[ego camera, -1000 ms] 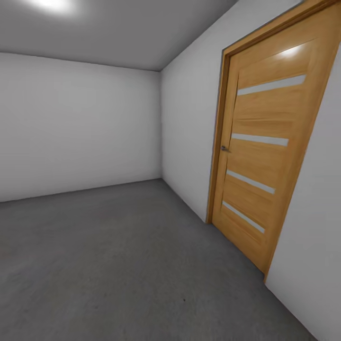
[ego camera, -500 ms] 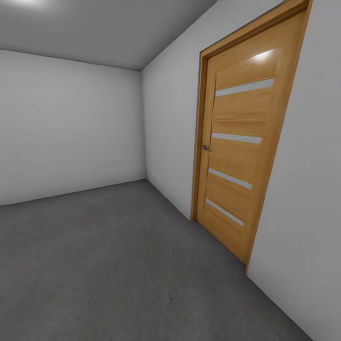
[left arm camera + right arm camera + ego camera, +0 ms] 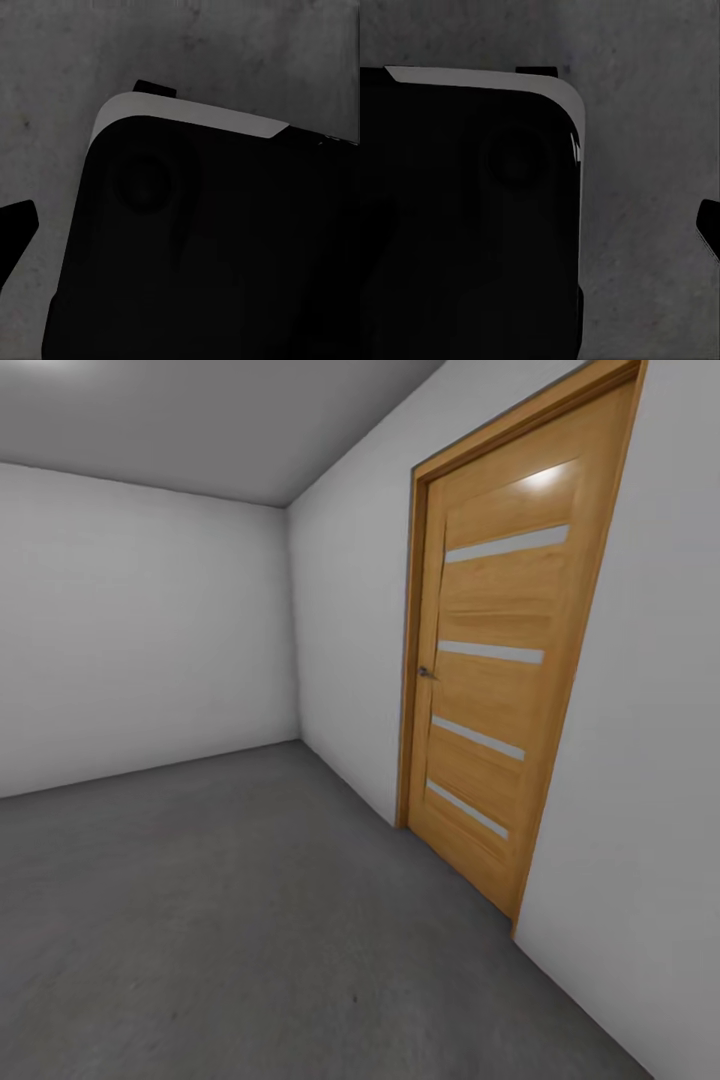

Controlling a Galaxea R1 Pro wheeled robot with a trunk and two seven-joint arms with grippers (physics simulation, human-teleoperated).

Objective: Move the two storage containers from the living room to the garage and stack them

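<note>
The head view shows the garage: dark grey concrete floor [image 3: 250,920] across the lower frame, white walls [image 3: 140,630], and a wooden door [image 3: 490,690] with pale horizontal strips at right, shut. No storage containers are in sight. Both wrist views look down on the robot's dark base [image 3: 202,247] over concrete; whether the claws are apart or together cannot be told. Judged a transit step: drive slowly and keep off the right-hand wall.

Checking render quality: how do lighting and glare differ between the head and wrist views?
Head view: bright and evenly lit, glare spot on the wooden door, walls leaning. Left wrist view: dim, the floor murky. Right wrist view: equally dark.
</note>
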